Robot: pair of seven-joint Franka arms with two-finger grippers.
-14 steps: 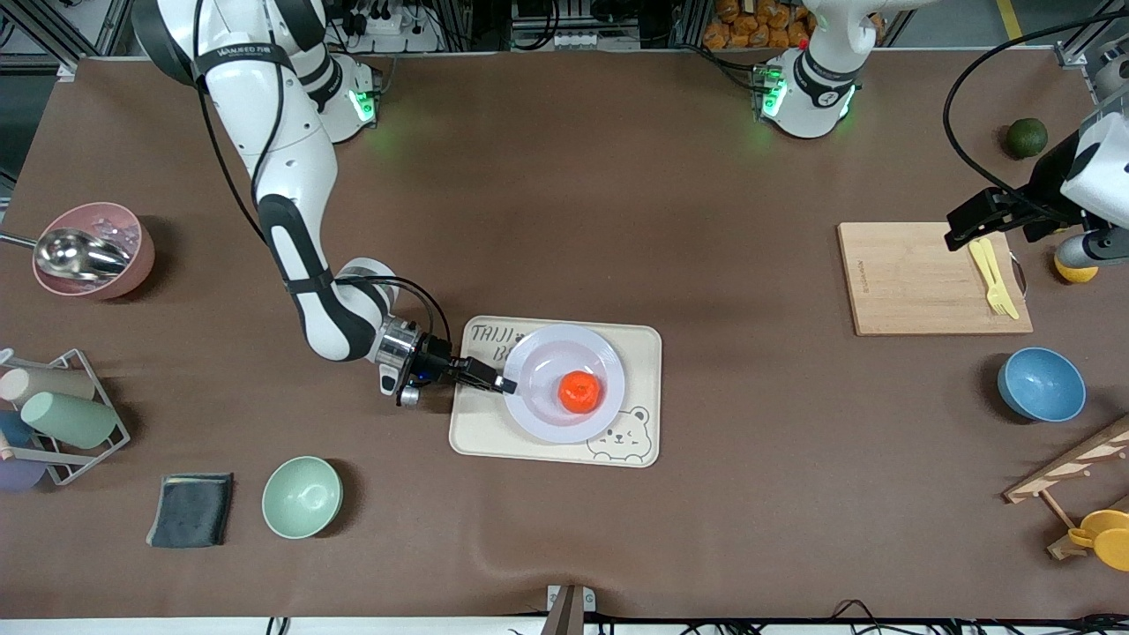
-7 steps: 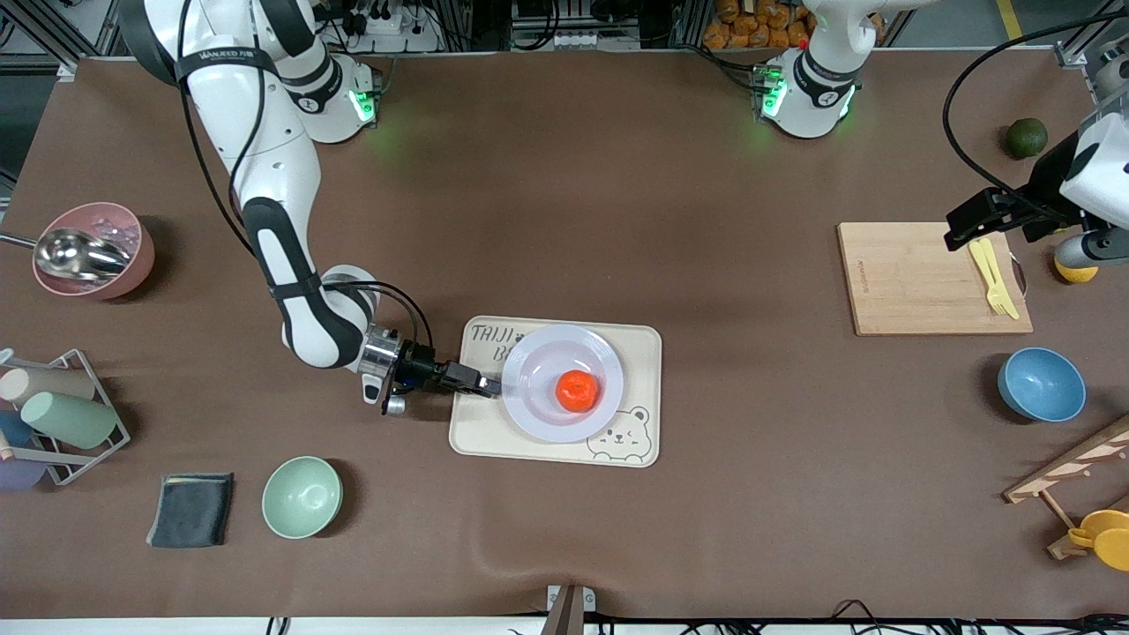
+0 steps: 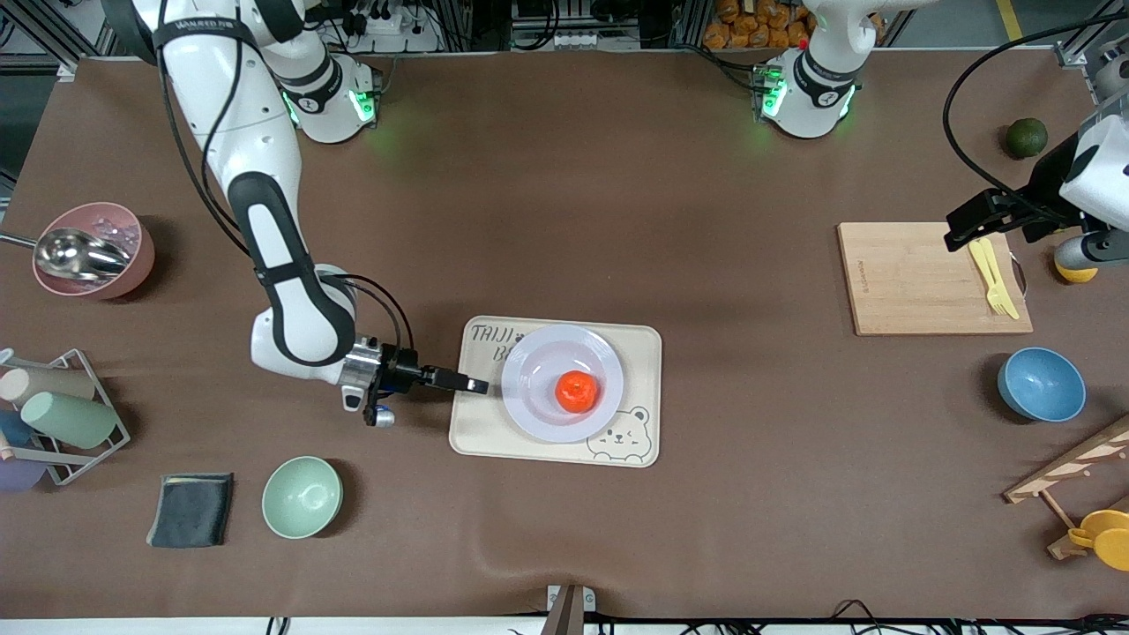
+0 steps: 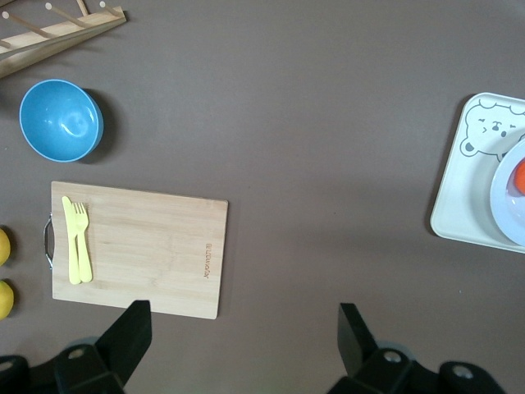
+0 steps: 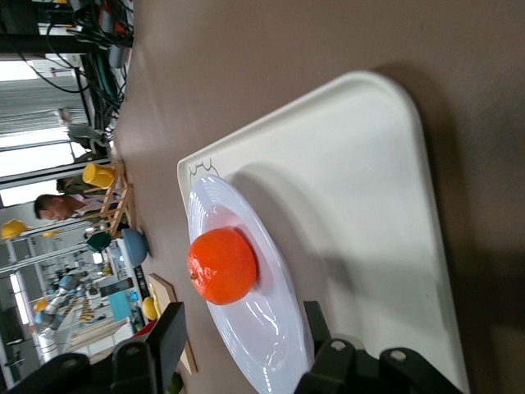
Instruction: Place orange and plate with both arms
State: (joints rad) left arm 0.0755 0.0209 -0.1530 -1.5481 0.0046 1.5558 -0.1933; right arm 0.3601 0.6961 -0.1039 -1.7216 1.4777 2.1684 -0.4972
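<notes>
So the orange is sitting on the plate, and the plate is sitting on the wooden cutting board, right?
Not quite. The orange is on the plate, but the plate sits on the cream bear tray, not the wooden cutting board. The front view shows the board apart, toward the left arm's end of the table, holding only yellow cutlery.

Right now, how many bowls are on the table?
3: pink bowl holding a scoop, right arm's end; mint-green bowl nearer the camera; blue bowl at left arm's end. None looks hidden.
</notes>
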